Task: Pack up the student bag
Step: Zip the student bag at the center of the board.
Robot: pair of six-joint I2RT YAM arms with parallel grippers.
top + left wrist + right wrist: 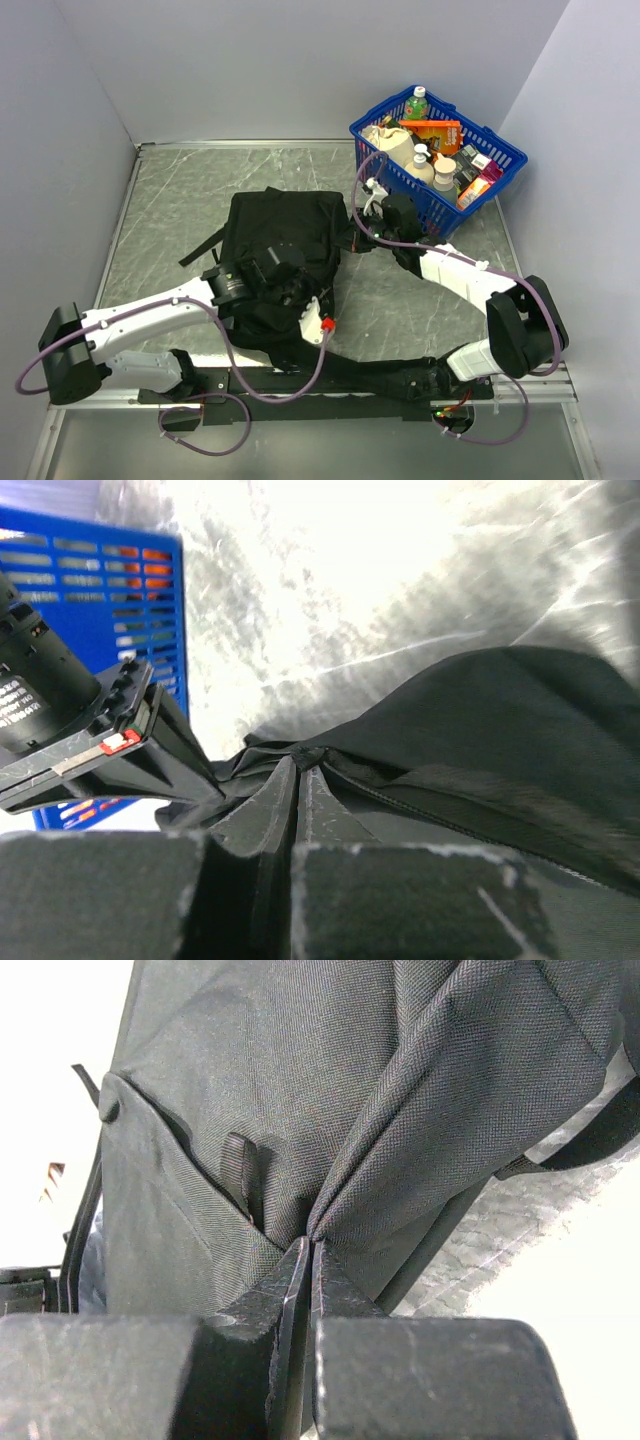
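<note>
The black student bag point(280, 225) lies in the middle of the table with its straps spread out. My left gripper point(305, 282) rests on its near right part. In the left wrist view the left gripper point(303, 760) is shut, pinching a small bunch of black fabric by a zipper seam on the bag point(500, 710). My right gripper point(362, 228) is at the bag's right edge. In the right wrist view the right gripper point(311, 1245) is shut on a fold of the bag's fabric point(420, 1090), which rises from the tips. The right gripper also shows in the left wrist view point(100, 755).
A blue plastic mesh basket point(500, 150) stands at the back right, holding bottles, an orange box point(432, 130) and other packets. It also shows in the left wrist view point(100, 580). Grey walls close the table on three sides.
</note>
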